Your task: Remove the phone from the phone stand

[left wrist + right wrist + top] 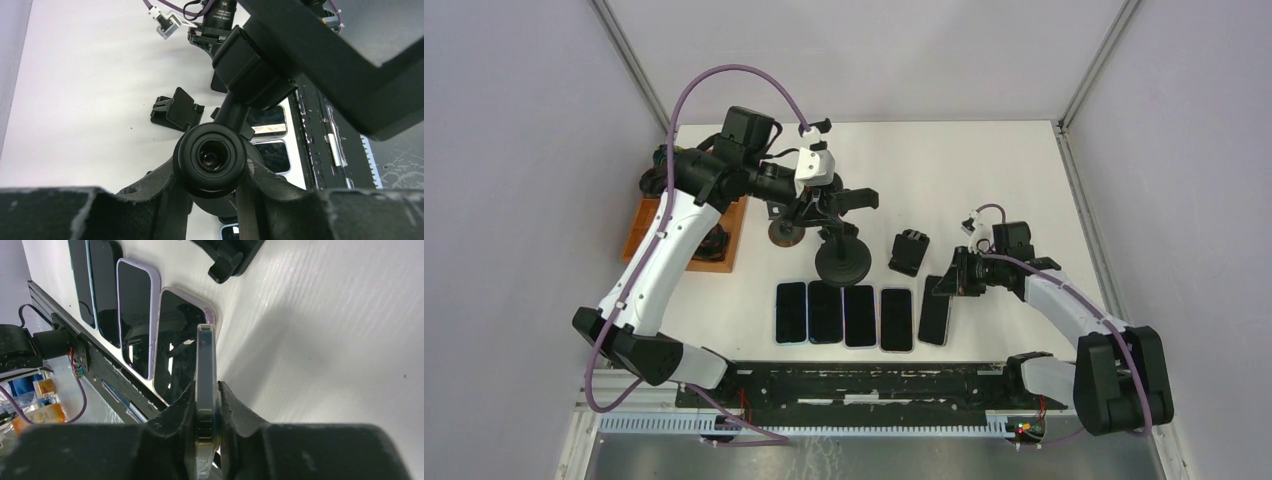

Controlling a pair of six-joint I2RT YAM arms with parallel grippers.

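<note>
While the left gripper (212,186) clasps the stand (842,258) just on the far side of the row of phones (844,315), the right gripper (207,410) pinches the phone (206,355), off the stand and on edge at the row's right end, so a careless release could topple it onto its neighbour.

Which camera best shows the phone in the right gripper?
Right wrist: the phone sits edge-on, pinched in the right gripper. Top external shows only its dark face beside the row of phones. Left wrist: mostly phone stand; I cannot pick it out.
</note>
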